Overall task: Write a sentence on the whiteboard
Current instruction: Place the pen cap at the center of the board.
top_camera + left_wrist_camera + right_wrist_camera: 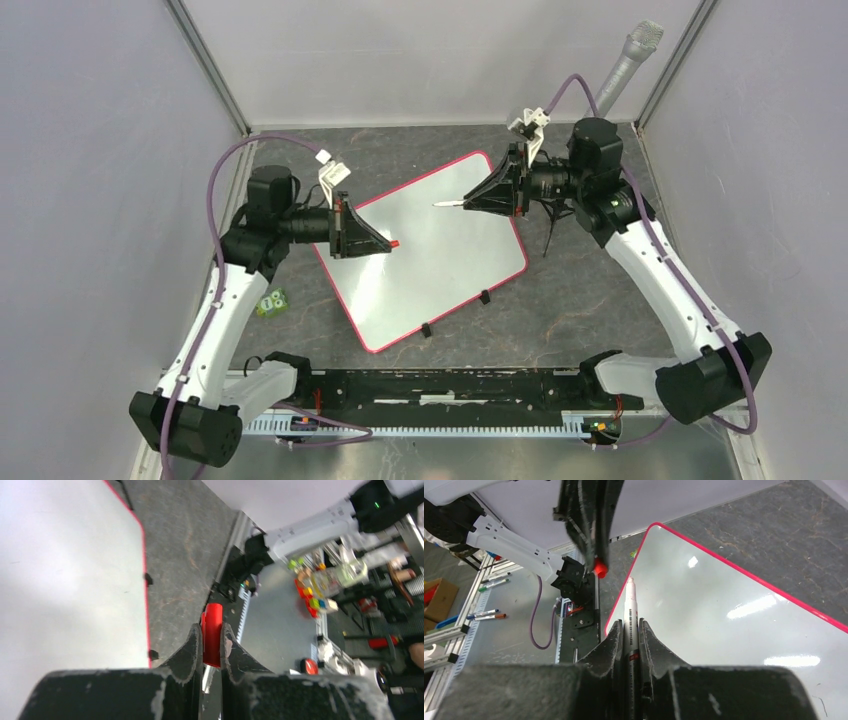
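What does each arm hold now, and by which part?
Left fingers pinch a red cap by its sides, one end protruding. Right fingers clamp the marker by its barrel.

The red-framed whiteboard (430,260) lies flat and askew on the dark table (580,310), its surface white.

Top view: moderately bright, diffuse light from above, enclosure walls evenly lit, detail sharp across the frame, and a bright white sheen on the whiteboard (440,260). Left wrist view: soft throughout. The board surface washes out to near white at the left, while the red cap (213,615) in the left gripper (212,630) and the background clutter at the right are smeared. Right wrist view: crisper, with the marker (630,597) in the right gripper (630,625) in focus – elongated bright glare patches from overhead lights lie on the board, and the dark finger bodies along the bottom edge are blurred.
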### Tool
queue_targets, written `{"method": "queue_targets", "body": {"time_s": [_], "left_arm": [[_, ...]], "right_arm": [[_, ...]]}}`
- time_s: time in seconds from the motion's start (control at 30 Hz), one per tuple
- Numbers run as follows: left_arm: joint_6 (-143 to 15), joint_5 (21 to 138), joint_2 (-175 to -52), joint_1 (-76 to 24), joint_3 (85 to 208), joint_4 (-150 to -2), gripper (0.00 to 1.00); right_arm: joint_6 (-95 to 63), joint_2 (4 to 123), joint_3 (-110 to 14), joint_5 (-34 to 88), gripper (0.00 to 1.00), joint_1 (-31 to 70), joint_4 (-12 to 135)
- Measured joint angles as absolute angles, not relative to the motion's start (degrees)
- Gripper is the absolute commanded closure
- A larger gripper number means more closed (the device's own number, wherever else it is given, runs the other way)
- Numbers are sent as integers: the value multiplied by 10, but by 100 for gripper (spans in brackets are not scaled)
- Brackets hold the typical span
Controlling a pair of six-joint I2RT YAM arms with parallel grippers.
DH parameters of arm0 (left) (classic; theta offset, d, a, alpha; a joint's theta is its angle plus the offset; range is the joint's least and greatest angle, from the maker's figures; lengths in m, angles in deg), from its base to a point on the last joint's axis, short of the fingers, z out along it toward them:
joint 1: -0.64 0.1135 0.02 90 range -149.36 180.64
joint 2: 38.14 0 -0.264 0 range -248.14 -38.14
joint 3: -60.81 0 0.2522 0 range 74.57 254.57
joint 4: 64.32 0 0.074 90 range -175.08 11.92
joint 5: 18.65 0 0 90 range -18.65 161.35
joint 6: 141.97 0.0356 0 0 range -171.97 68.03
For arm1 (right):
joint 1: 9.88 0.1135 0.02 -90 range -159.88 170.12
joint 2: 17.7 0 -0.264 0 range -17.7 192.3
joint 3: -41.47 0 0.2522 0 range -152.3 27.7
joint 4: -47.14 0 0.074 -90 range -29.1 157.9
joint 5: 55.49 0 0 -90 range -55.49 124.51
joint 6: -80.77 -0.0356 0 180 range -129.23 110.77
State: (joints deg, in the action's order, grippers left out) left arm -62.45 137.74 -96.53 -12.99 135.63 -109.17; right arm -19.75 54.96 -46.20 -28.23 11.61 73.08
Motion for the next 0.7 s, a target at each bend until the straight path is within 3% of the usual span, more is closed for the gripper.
{"method": "queue_targets", "body": {"time_s": [0.33,0.7], "left_arm": [[-615,1267,-968,53,1428,-1152,98],[-563,1091,-986,174,1442,-1214,98]], "right_arm": [[-157,502,-399,-275,100,117,736],[-52,482,-357,-238,100,121,813]]}}
